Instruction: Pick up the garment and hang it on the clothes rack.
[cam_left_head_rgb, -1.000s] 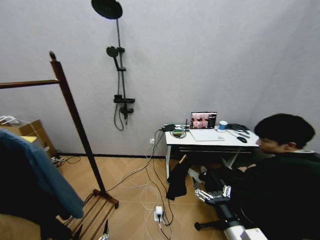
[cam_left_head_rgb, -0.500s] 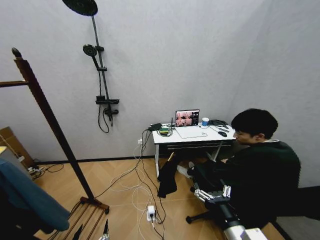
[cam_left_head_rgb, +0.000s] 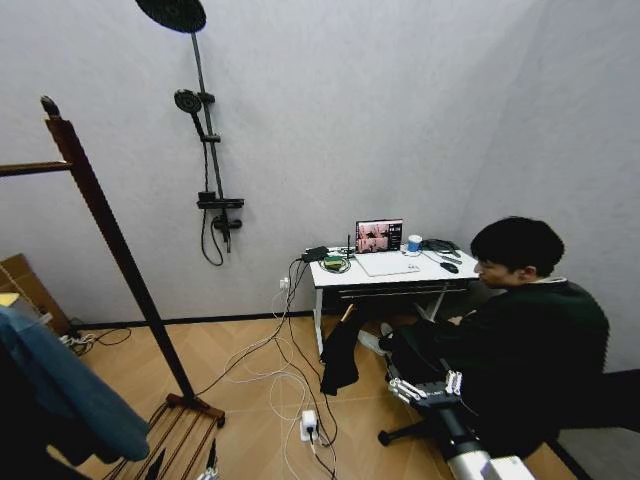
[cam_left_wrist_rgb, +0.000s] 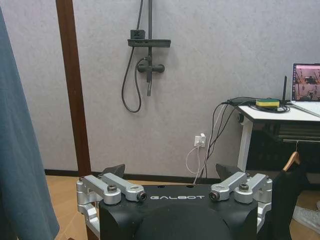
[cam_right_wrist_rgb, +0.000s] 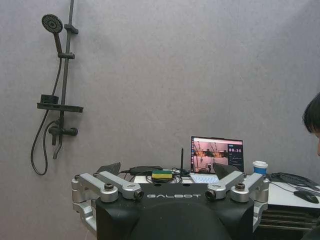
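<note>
The clothes rack (cam_left_head_rgb: 120, 250) stands at the left of the head view, with a dark reddish-brown post, a knob on top, one horizontal bar (cam_left_head_rgb: 30, 168) and a slatted base (cam_left_head_rgb: 165, 435). The teal-blue garment (cam_left_head_rgb: 70, 390) hangs low at the left edge, its top out of view; it also fills the edge of the left wrist view (cam_left_wrist_rgb: 20, 150) beside the rack post (cam_left_wrist_rgb: 72, 85). My left gripper (cam_left_wrist_rgb: 171, 171) is open and empty. My right gripper (cam_left_head_rgb: 428, 388) is held low at the right, open and empty (cam_right_wrist_rgb: 167, 170).
A black shower stand (cam_left_head_rgb: 205, 150) is fixed to the back wall. A white desk (cam_left_head_rgb: 390, 272) with a laptop stands to the right, and a person sits at it. Cables and a power strip (cam_left_head_rgb: 308, 425) lie on the wooden floor. A cardboard box (cam_left_head_rgb: 25, 290) sits at far left.
The whole picture has shifted: the camera swung right, then slightly back left. Both grippers keep their places in the view and stay open.
</note>
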